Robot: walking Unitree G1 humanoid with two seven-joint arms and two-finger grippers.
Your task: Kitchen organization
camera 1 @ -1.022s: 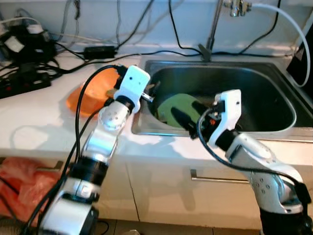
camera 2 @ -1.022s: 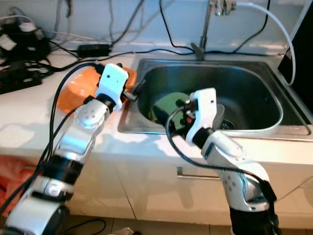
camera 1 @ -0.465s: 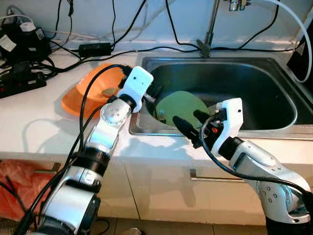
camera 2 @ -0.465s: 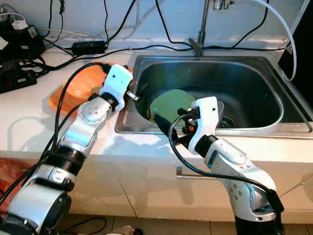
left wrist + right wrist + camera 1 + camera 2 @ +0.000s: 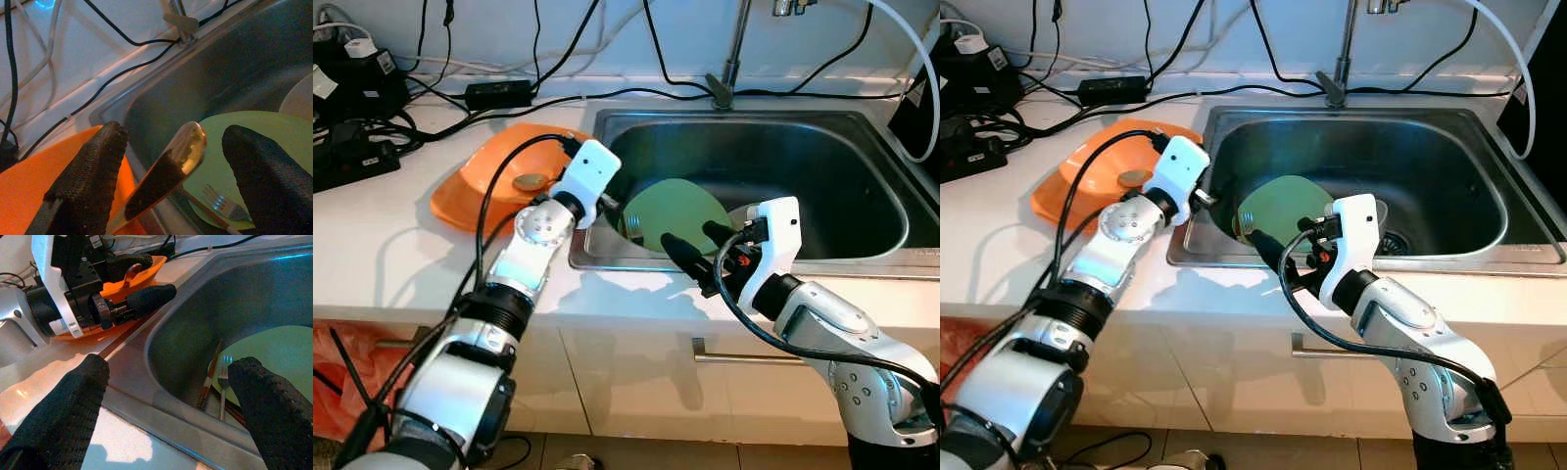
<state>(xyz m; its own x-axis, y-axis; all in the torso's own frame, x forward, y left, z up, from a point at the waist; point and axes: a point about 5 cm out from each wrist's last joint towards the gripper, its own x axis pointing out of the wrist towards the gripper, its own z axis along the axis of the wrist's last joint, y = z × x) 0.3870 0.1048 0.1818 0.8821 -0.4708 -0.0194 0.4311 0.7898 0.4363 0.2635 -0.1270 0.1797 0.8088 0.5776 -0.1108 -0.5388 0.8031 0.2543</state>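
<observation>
— Left pincer?
— Fingers wide apart at the sink's left rim, a spoon between them; grip unclear.
— Right pincer?
— Gaping, holding nothing, at the near rim by the green plate.

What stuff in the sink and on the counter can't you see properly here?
- Green plate: its lower edge is hidden by the right end effector in the eye views.
- Fork: handle cut off by the sink wall in the right wrist view.
- Small item on the orange tray: too small to identify.

sink right half open, green plate blocking left
</observation>
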